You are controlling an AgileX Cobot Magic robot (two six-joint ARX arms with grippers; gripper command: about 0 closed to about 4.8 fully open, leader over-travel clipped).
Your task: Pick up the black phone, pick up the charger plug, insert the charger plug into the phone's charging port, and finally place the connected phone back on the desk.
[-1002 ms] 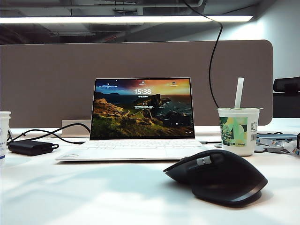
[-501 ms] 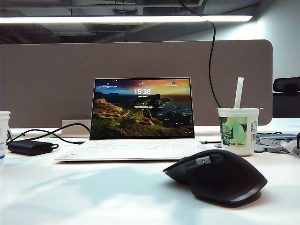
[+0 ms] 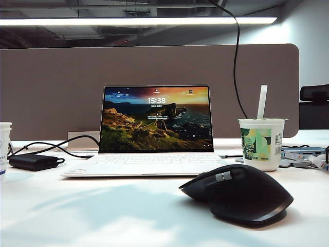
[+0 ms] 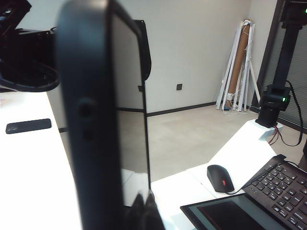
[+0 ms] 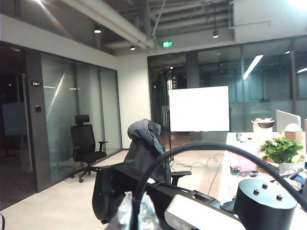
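Black phone stands upright, filling the left wrist view edge-on, clamped at its lower end by the left end effector, raised off the bench. Right end effector is closed on a thin black cable arching over it; the plug tip itself is probably hidden. White bench carries laptop, mouse, cup.

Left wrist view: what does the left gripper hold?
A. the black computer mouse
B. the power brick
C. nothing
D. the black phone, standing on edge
D: the black phone rises edge-on, upright, from the left gripper, whose fingertips pinch its lower end; its side buttons face the camera.
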